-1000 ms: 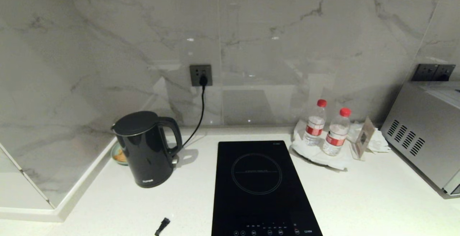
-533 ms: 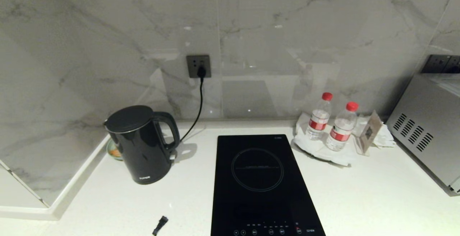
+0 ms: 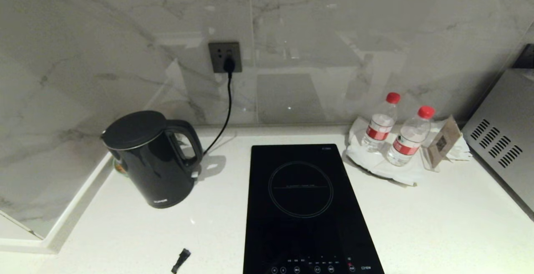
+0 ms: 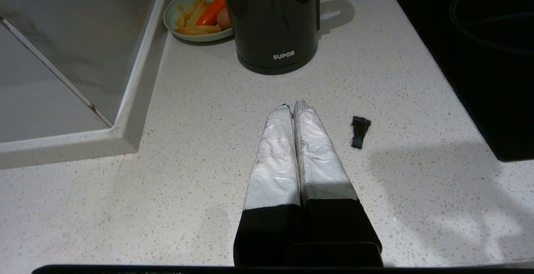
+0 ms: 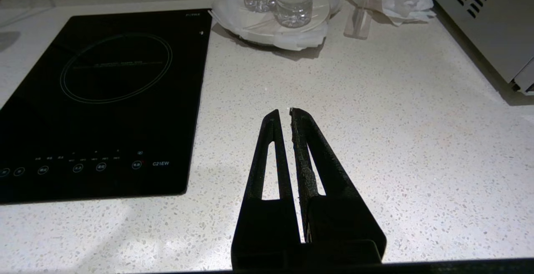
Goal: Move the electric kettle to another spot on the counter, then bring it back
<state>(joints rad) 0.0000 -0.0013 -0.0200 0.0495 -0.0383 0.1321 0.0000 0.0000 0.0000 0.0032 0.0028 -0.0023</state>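
Electric kettle (image 3: 150, 159) stands upright on the counter (image 3: 417, 224), just left of the black induction hob (image 3: 306, 207), its handle turned toward the hob and its cord running up to the wall socket (image 3: 225, 57). What has changed over the last second is the viewpoint only: the whole scene has slid up and outward in the head view, socket, kettle and the two water bottles (image 3: 396, 128) right of the hob shifting together, so the camera has tilted or lowered and nothing on the counter has moved. I judge this as the robot settling its posture before any reach, so the task has not begun. Neither arm shows in the head view. In the left wrist view the left gripper (image 4: 292, 106) hovers over the counter in front of the kettle, well short of it, its taped fingers pressed together and holding nothing; a small black scrap (image 4: 360, 131) lies beside it. The right gripper (image 5: 283, 115) hangs over bare counter right of the hob, fingers closed to a thin slit, empty. A plate of food (image 4: 200, 13) sits just behind the kettle.
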